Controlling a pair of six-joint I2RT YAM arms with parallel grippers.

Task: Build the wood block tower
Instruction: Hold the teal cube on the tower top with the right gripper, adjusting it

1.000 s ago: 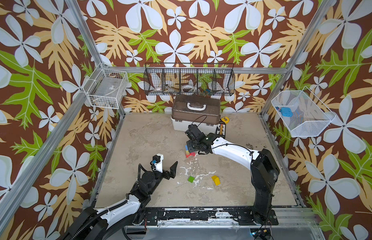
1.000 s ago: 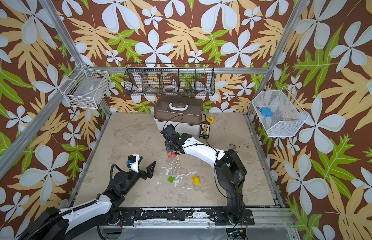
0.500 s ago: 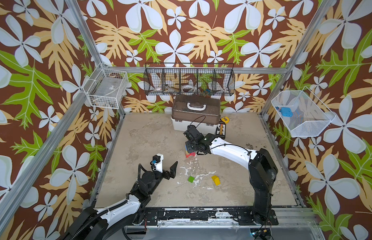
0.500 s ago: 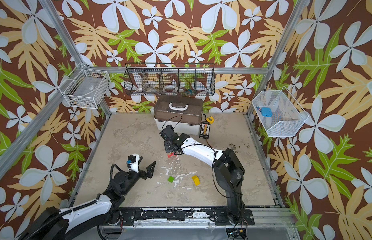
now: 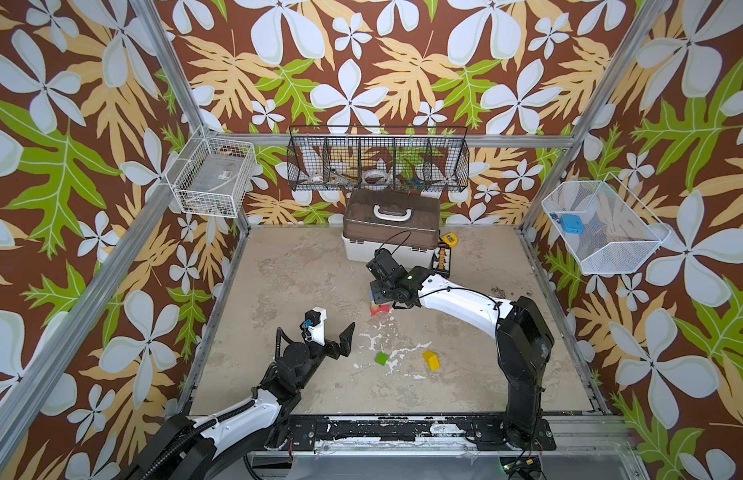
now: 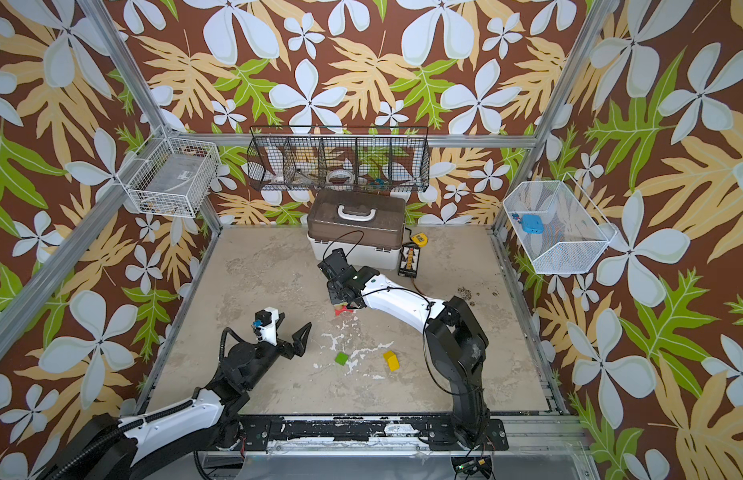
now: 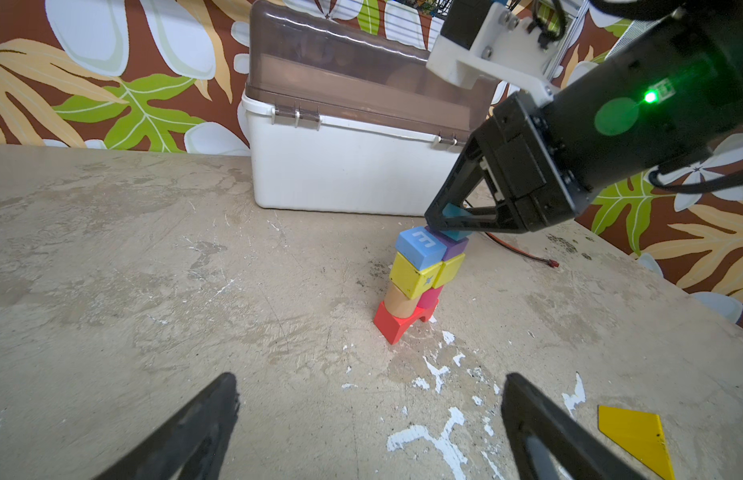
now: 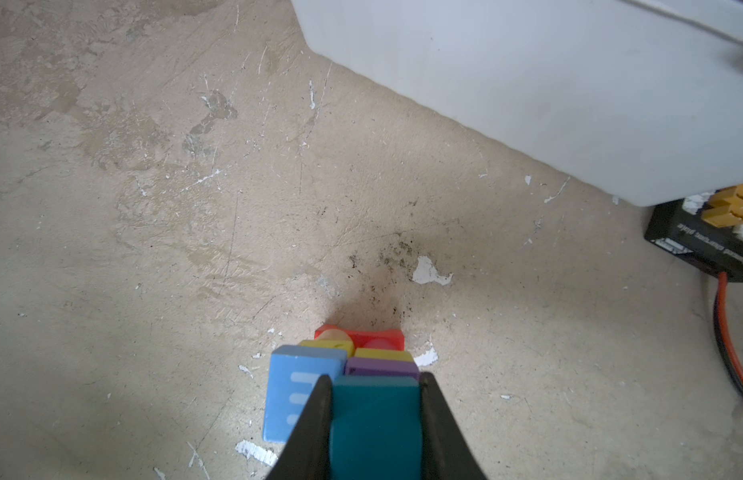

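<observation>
Teal block (image 8: 374,428) pinched tight in my right hand (image 8: 375,379), I'm holding it directly above the purple cube (image 8: 382,368) atop the tower (image 7: 419,282).

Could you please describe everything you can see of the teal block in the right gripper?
The teal block is a small, matte-painted, square-edged piece, clamped on two opposite sides by the right gripper. It is at the top of the tower, over the purple cube; whether it rests on that cube cannot be told.
</observation>
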